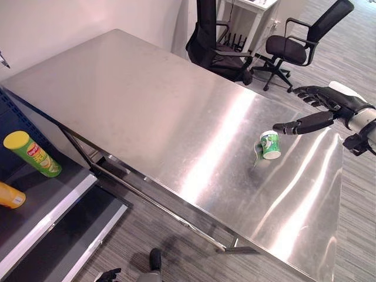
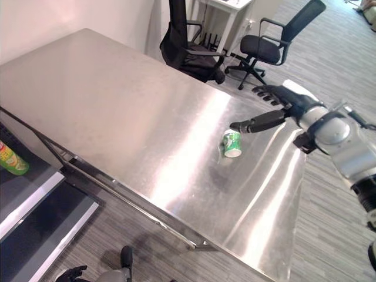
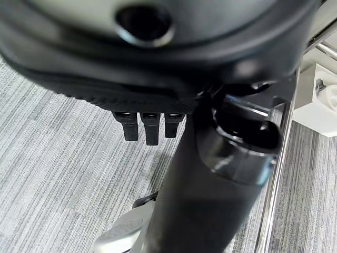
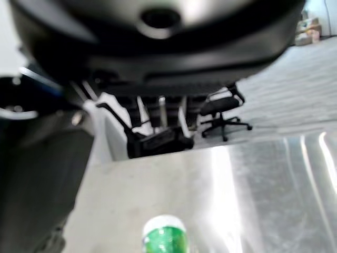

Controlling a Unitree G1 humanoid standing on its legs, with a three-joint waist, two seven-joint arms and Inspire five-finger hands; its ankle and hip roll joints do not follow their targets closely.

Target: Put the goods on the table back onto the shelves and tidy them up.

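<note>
A small green and white tub (image 1: 270, 144) lies on its side on the steel table (image 1: 147, 111), towards its right end. My right hand (image 1: 336, 103) hovers open just right of and above it, thumb stretched toward the tub without touching. The right wrist view shows the tub (image 4: 164, 238) below that hand (image 4: 158, 52). My left hand (image 3: 150, 126) hangs low over the carpet with its fingers straight, holding nothing.
A low dark shelf (image 1: 41, 202) stands left of the table, holding a green tube with a yellow lid (image 1: 32, 154) and a yellow bottle (image 1: 10, 197). Two black office chairs (image 1: 214, 47) (image 1: 294, 47) stand behind the table's far edge.
</note>
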